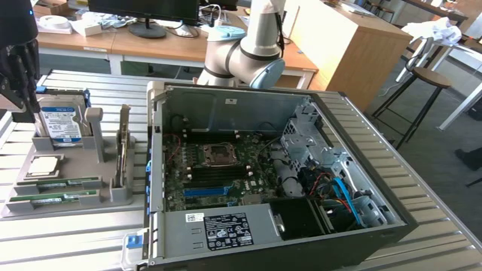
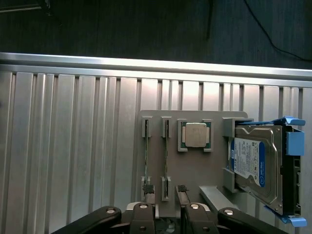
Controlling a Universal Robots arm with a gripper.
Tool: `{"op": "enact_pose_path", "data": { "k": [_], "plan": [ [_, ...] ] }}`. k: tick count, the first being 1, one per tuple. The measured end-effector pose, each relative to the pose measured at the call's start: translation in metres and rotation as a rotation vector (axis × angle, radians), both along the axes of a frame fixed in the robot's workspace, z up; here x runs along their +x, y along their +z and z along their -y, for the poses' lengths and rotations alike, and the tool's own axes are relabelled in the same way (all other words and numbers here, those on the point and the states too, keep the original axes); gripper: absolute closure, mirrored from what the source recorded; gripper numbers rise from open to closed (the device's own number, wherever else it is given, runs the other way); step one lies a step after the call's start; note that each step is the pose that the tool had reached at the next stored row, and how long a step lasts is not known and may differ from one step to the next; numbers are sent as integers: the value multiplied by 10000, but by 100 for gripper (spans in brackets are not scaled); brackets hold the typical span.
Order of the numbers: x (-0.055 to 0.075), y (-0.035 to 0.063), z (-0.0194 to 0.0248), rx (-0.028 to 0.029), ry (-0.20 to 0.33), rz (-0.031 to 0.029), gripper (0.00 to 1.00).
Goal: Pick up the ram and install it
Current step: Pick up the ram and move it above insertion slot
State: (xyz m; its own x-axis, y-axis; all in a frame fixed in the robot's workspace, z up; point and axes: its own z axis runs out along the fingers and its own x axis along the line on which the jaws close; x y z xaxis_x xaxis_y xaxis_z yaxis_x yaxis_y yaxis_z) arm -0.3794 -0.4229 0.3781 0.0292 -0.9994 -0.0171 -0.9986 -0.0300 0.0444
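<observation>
Two alike green ram sticks (image 1: 57,185) lie side by side in slots at the near end of a grey holder tray (image 1: 68,210); the second stick (image 1: 53,198) sits just beside the first. The wrist view shows the sticks edge-on, one ram stick (image 2: 147,161) and its twin (image 2: 166,158) next to it. My gripper (image 1: 17,73) hangs dark at the exterior view's far left, well above the tray. Seen from the wrist, the gripper (image 2: 165,195) is open above the tray's edge, holding nothing.
The tray also carries a CPU (image 2: 196,135), a blue-labelled hard drive (image 2: 256,168) and an upright expansion card (image 1: 123,144). An open computer case (image 1: 362,169) with its motherboard (image 1: 218,169) lies to the exterior view's right on the ribbed metal table (image 1: 75,248).
</observation>
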Motion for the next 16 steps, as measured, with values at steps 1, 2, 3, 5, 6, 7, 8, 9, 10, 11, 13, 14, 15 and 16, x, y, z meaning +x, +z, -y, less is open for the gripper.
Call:
{"op": "enact_pose_path", "data": {
  "k": [1,2,3,5,6,7,8,9,10,11,13,14,15,16],
  "plan": [
    [0,0,0,-1,0,0,70],
    [0,0,0,0,0,0,70],
    [0,0,0,0,0,0,70],
    [0,0,0,-1,0,0,70],
    [0,-4,0,1,-1,2,70],
    [0,-13,0,3,0,5,70],
    [0,-23,0,2,-1,3,70],
    [0,-35,0,0,0,2,70],
    [0,-49,0,0,0,3,70],
    [0,-64,0,0,0,4,70],
    [0,-94,0,0,0,5,70],
    [0,-109,0,0,1,6,70],
    [0,-126,0,0,0,6,70],
    [0,-144,0,0,1,6,70]
  ]
}}
